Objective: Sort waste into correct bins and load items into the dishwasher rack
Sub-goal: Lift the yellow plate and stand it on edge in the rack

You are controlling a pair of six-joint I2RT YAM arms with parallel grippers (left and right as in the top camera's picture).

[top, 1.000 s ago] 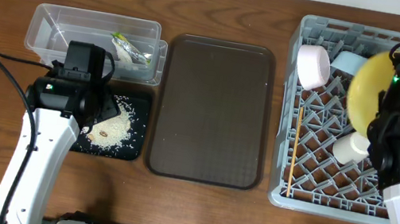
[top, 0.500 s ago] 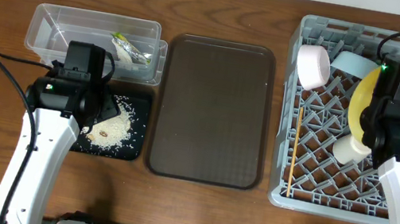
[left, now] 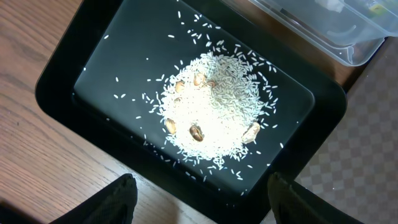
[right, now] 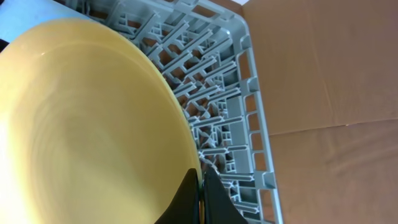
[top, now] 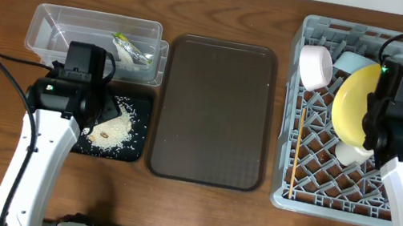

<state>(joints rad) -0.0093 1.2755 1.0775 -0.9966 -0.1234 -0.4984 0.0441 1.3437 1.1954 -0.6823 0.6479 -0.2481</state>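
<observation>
Tipping off edge-on, yellow plate [top: 353, 104] leans flatter over rack [top: 310, 167]; right tool [right: 200, 188] pinches its rim, probably unslotted. Left tool [left: 202, 200] gapes, empty.

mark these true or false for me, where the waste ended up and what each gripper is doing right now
1. The rice scraps lie in the black tray. True.
2. The yellow-green wrapper lies in the black tray with the rice. False: it is in the clear tub.
3. The right gripper pinches the rim of the yellow plate over the rack. True.
4. The left gripper is shut on a clump of rice. False: it is open above the black tray, holding nothing.
5. The white cup is in the rack. True.
</observation>
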